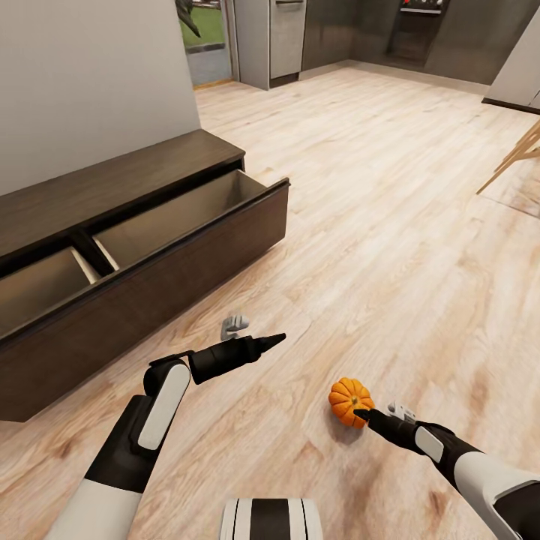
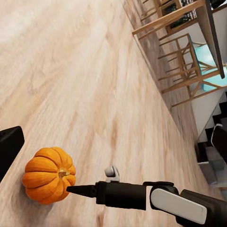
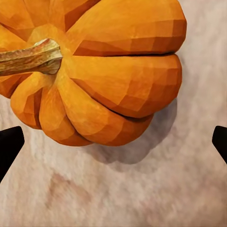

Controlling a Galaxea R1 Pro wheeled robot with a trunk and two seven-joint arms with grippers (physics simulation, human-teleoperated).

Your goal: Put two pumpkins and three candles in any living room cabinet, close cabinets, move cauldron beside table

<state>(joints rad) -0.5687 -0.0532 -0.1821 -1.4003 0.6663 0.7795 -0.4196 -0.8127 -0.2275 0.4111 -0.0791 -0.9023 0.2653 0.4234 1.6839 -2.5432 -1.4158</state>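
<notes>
One orange ribbed pumpkin (image 1: 349,400) lies on the wooden floor to my front right. My right gripper (image 1: 364,412) hovers just at its near side, and in the right wrist view the pumpkin (image 3: 104,75) sits close ahead of the open gripper (image 3: 113,144), with nothing between the fingertips (image 3: 9,147). My left gripper (image 1: 271,341) points out over bare floor to the pumpkin's left, open and empty; its camera looks at the pumpkin (image 2: 49,174) and the right gripper (image 2: 78,190). The dark-brown cabinet (image 1: 150,169) stands at the left with two drawers (image 1: 187,210) pulled out, their pale insides bare.
The open drawer front (image 1: 225,240) juts into the floor near my left arm. Wooden chair legs (image 1: 517,154) show at the right edge, and dining chairs (image 2: 189,61) stand beyond the pumpkin. Grey kitchen units (image 1: 289,34) line the far wall. Wide wooden floor lies ahead.
</notes>
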